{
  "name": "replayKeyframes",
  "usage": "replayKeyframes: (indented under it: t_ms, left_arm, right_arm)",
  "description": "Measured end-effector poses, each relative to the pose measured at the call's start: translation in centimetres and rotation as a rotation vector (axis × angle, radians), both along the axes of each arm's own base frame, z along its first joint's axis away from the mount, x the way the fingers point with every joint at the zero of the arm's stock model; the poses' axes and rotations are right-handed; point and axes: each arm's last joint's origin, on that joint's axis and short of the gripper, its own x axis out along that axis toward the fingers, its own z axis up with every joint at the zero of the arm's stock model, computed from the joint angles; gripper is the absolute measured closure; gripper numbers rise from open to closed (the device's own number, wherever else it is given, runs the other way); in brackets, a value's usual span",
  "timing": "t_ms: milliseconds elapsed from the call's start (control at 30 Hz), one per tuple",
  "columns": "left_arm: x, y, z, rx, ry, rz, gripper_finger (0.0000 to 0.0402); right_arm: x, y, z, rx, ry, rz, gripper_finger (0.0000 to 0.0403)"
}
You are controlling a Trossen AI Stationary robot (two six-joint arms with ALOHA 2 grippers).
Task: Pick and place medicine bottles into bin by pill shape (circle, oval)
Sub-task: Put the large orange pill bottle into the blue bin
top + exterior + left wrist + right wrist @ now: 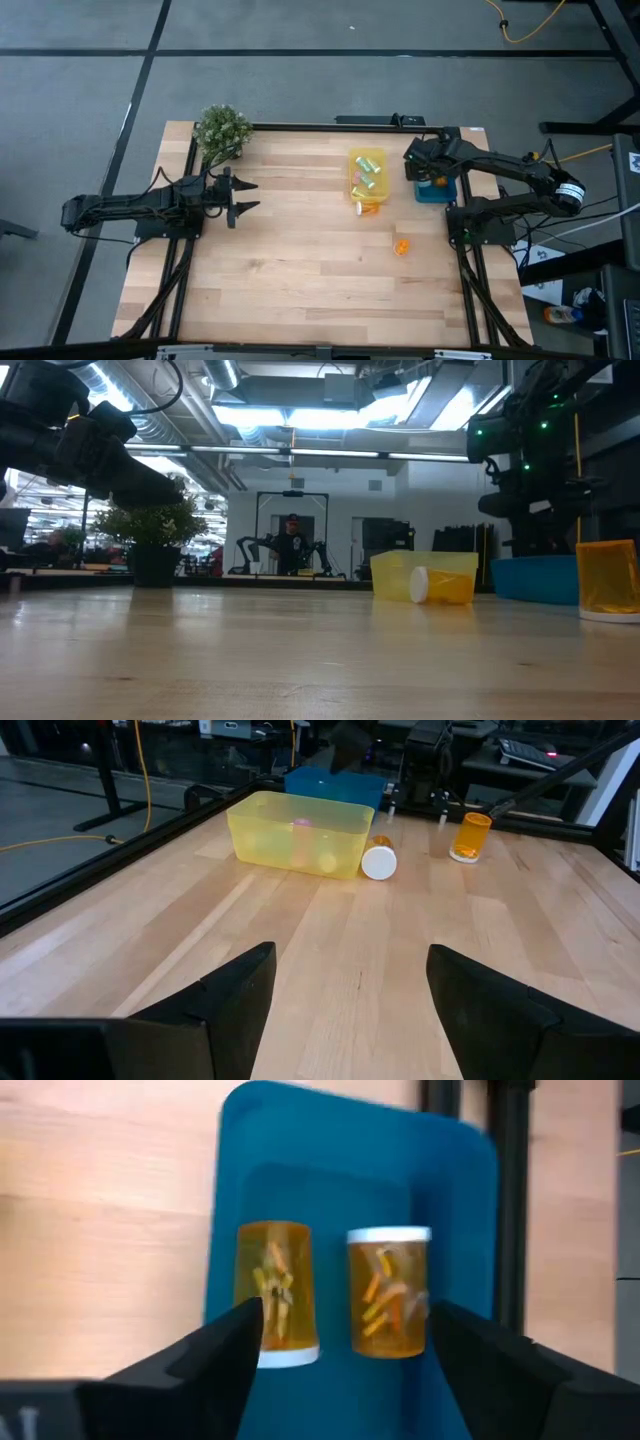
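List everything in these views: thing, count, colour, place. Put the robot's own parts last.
Yellow bin: one, translucent yellow, far middle of the table, several pale bottles inside.
Blue bin: one, blue, right of the yellow bin, under the right gripper.
Orange bottles in the blue bin: two, lying side by side.
Orange bottle on its side: one, white cap, against the yellow bin's near side.
Upright orange bottle: one, standing alone on the table.
Plant: one, green, far left corner.
Table: one, light wood.
Left gripper: open, left side.
Right gripper: open, above the blue bin.
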Motion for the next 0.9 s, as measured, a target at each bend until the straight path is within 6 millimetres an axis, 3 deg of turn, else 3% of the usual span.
replayKeyframes:
  t_ms: [133, 333, 500, 767, 900]
  left_arm:
    - [0.0, 0.0, 0.0, 0.0, 0.0, 0.0, 0.0147]
    - [0.0, 0.0, 0.0, 0.0, 0.0, 0.0, 0.0147]
    - [0.0, 0.0, 0.0, 0.0, 0.0, 0.0, 0.0147]
    - [0.0, 0.0, 0.0, 0.0, 0.0, 0.0, 0.0147]
    - [0.0, 0.0, 0.0, 0.0, 0.0, 0.0, 0.0147]
  right_arm:
    - [0.6, 0.0, -0.1, 0.081, -0.095, 0.062, 0.0115]
    - [3.1, 0.5, 0.2, 0.255, -0.364, 0.421, 0.0115]
    - [5.2, 2.4, 0.7, 0.352, -0.546, 0.653, 0.0115]
    - [6.9, 6.4, 1.0, 0.413, -0.581, 0.85, 0.0115]
    - [7.8, 7.9, 1.2, 0.298, -0.551, 1.005, 0.0114]
